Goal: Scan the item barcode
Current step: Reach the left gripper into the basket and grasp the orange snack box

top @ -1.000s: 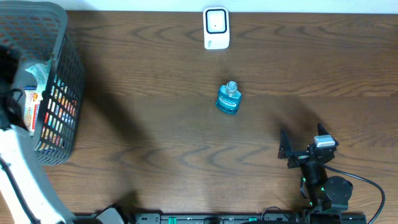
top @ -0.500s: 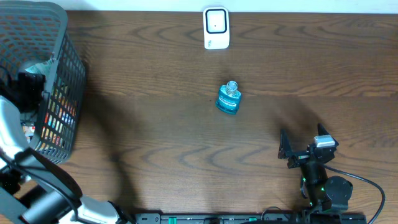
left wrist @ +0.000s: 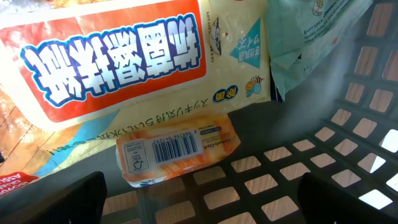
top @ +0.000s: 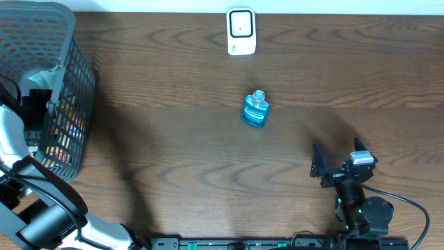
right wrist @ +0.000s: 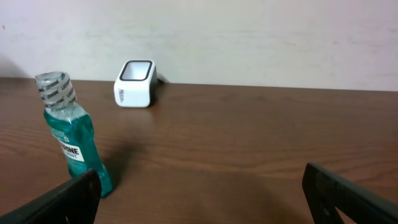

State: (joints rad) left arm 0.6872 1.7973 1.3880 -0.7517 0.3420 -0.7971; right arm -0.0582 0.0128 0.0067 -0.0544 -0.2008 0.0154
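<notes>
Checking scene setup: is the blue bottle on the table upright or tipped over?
Upright: in the right wrist view the bottle stands on its base, top uppermost.

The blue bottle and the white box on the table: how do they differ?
The blue bottle is tall, slim and see-through, with teal liquid and a silvery cap; the white scanner is squat, opaque, with a dark-rimmed window on top. The blue bottle stands mid-table; the white scanner sits at the far edge. Both stand upright on the wooden table, apart.
</notes>
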